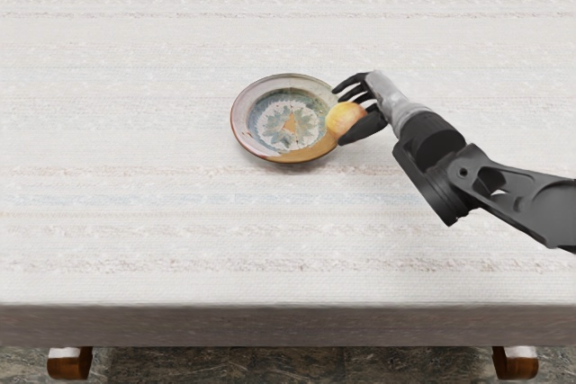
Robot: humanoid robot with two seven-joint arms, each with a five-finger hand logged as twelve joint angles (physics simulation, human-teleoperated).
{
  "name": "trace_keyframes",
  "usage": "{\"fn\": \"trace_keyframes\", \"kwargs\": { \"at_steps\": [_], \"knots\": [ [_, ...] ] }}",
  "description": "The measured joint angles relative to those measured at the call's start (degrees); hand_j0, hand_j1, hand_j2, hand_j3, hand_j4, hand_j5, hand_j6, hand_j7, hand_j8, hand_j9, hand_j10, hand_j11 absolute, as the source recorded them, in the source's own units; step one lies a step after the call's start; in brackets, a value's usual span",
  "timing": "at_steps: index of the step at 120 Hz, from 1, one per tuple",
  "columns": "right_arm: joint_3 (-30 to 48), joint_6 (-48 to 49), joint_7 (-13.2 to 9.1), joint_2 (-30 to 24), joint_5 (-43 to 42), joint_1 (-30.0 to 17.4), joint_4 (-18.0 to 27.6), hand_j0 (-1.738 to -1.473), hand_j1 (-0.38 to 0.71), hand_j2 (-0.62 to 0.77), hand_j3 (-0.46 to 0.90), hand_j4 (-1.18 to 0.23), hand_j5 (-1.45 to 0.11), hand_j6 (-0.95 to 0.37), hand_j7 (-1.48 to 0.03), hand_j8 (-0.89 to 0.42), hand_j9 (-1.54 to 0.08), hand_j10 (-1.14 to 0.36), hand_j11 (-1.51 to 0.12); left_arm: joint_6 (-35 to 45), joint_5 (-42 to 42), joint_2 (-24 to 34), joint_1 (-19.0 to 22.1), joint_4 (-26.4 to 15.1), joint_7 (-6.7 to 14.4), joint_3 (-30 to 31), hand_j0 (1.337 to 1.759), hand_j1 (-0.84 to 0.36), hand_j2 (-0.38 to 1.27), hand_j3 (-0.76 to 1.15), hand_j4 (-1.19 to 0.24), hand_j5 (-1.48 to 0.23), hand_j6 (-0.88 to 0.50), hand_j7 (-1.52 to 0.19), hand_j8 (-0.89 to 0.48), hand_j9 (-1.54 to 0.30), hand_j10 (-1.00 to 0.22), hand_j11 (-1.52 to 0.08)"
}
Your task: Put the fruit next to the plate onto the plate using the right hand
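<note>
A round plate (261, 96) with a brown rim and a green and white star pattern lies on the table, about midway from left to right. An orange-yellow fruit (344, 118) sits over the plate's right rim. My right hand (360, 107) comes in from the right edge, and its black fingers (353, 87) curl around the fruit from above and below. The fruit's right side is hidden by the palm. I cannot tell whether the fruit rests on the rim or hangs just above it. No left arm shows.
The pale woven tabletop (135, 204) stretches wide to the left and front of the plate. Its front edge (288, 308) runs across the bottom of the view, with wooden legs below. A wall lies behind the far edge.
</note>
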Motion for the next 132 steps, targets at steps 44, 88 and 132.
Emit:
{"fn": "trace_keyframes", "kwargs": {
  "at_steps": [44,88,132],
  "knots": [
    [0.75,-2.5,0.01,5.1,0.07,0.5,-1.46,-1.658,0.16,0.21,0.0,-0.5,-0.67,-0.5,-0.66,-0.39,-0.66,-0.52,-0.67,0.0,0.0,0.0,0.09,0.08,0.0,0.06,1.658,0.34,0.0,0.0,-0.01,-0.01,-0.01,-0.01,-0.01,-0.01,-0.01,-0.01],
    [1.41,-2.96,0.01,11.0,0.05,1.76,-7.91,-1.658,0.16,0.19,0.0,-0.5,-0.67,-0.49,-0.66,-0.38,-0.66,-0.52,-0.66,0.0,0.0,0.0,0.0,0.09,0.0,0.03,1.658,0.34,0.0,0.0,-0.01,-0.01,-0.01,-0.01,-0.01,-0.01,-0.01,-0.01],
    [1.45,-2.85,0.0,17.61,0.1,2.71,-17.06,-1.658,0.16,0.16,0.0,-0.49,-0.65,-0.48,-0.65,-0.37,-0.65,-0.5,-0.65,0.0,0.0,0.0,0.09,0.01,0.0,0.08,1.658,0.34,0.0,0.0,-0.01,-0.01,-0.01,-0.01,-0.01,-0.01,-0.01,-0.01]
  ]
}}
